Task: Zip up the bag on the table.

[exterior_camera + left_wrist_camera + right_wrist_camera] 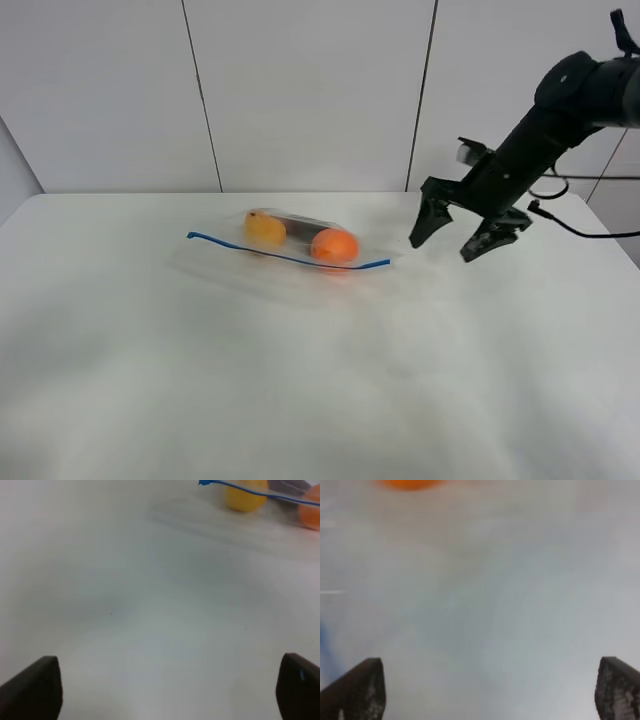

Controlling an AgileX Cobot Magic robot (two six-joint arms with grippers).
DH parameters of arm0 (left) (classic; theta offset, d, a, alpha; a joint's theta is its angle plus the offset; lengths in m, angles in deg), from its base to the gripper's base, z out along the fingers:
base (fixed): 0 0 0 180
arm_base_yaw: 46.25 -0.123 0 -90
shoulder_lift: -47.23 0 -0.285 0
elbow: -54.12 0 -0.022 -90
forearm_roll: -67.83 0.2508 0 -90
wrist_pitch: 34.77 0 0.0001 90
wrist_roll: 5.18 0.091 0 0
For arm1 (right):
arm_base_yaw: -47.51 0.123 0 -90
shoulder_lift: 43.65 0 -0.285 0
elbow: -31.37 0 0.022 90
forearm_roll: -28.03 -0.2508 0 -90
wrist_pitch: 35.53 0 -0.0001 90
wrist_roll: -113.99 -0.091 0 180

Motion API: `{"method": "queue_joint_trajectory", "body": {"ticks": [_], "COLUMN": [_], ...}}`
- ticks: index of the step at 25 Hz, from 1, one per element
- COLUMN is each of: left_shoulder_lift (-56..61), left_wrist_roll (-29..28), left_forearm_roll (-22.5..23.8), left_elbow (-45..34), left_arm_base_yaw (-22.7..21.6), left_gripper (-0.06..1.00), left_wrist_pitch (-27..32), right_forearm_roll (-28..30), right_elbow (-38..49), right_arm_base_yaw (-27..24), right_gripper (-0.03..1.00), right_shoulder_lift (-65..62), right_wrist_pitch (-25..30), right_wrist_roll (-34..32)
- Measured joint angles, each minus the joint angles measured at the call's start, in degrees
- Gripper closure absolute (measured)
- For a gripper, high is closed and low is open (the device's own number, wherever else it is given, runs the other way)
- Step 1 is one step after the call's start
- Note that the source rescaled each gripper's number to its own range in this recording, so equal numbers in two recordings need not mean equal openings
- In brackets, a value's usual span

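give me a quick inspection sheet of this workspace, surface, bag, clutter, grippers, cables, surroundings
surface: white table, matte, bare around the bag.
job's things: clear bag lying flat; blue zip strip along its near edge; two orange fruits inside. Whether the zip is closed cannot be told.
clutter: nothing seen.
grippers: right gripper open, above the table to the right of the bag, touching nothing; left gripper open over bare table, outside the high view.
cables: black cable trailing behind the right arm.
surroundings: pale panelled wall.
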Motion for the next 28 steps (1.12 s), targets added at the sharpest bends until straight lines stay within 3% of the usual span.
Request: {"method": "queue_joint_trajectory", "body": {"ticks": [3, 6, 11, 16, 24, 28], "left_shoulder_lift": [0.00, 0.00, 0.00, 0.00, 0.00, 0.00], "left_wrist_roll": [-0.06, -0.06, -0.06, -0.06, -0.06, -0.06], "left_forearm_roll": [0.00, 0.00, 0.00, -0.05, -0.05, -0.05], "left_elbow": [0.00, 0.00, 0.00, 0.00, 0.00, 0.00], "left_arm_base_yaw": [0.00, 0.00, 0.00, 0.00, 0.00, 0.00], "left_gripper": [-0.04, -0.04, -0.04, -0.04, -0.04, -0.04], "left_wrist_pitch": [0.00, 0.00, 0.00, 0.00, 0.00, 0.00], "right_forearm_roll": [14.07, 20.57, 21.92, 21.81, 21.44, 21.44], "right_elbow": [-1.73, -1.46, 2.75, 12.19, 35.80, 47.66], "right_arm_base_yaw": [0.00, 0.00, 0.00, 0.00, 0.00, 0.00], "right_gripper": [-0.01, -0.01, -0.02, -0.02, -0.02, -0.02], "right_shoulder_lift": [-1.20, -2.72, -7.69, -17.25, -43.09, -58.60], "right_wrist_pitch": [0.96, 1.30, 1.35, 1.41, 0.94, -5.19], "right_wrist_roll": [-4.26, -6.36, -7.18, -7.55, -7.55, -7.55]}}
